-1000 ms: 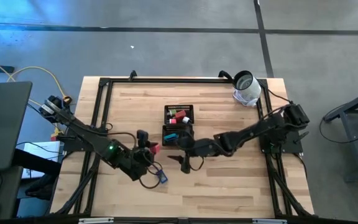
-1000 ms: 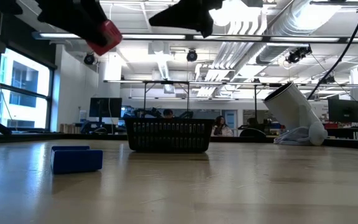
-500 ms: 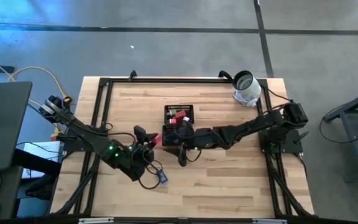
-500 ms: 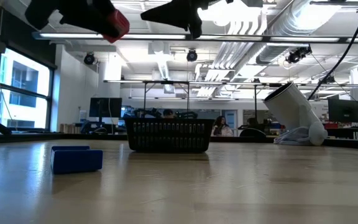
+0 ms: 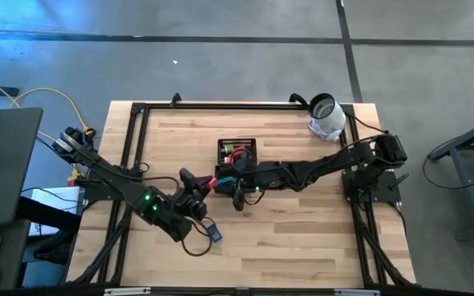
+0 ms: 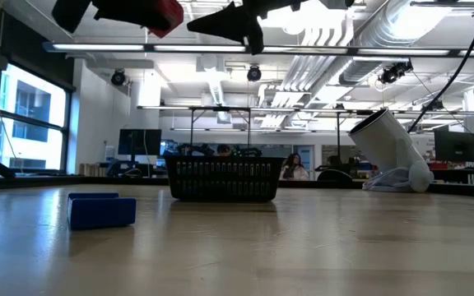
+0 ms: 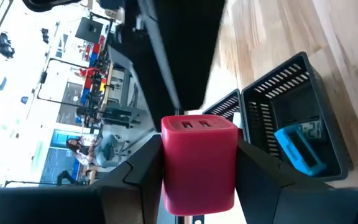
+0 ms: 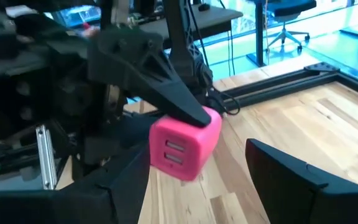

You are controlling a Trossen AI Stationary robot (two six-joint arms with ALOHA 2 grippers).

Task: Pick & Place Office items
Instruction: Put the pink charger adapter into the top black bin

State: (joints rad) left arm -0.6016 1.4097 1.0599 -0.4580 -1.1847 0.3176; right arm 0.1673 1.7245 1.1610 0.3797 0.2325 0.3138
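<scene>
Above the tabletop point(image 5: 303, 222), just beside the black mesh tray point(image 5: 236, 167): left gripper point(image 7: 199, 163) clamped on red block point(image 7: 199, 163), raised clear of the surface. Right gripper point(image 8: 197, 186) close opposite, fingers spread, empty. Blue block point(image 6: 101, 210) lying on the tabletop, well apart from tray. Step in hand: carry, or handover, of red block toward tray. Next move: close right gripper on the block, release from left
</scene>
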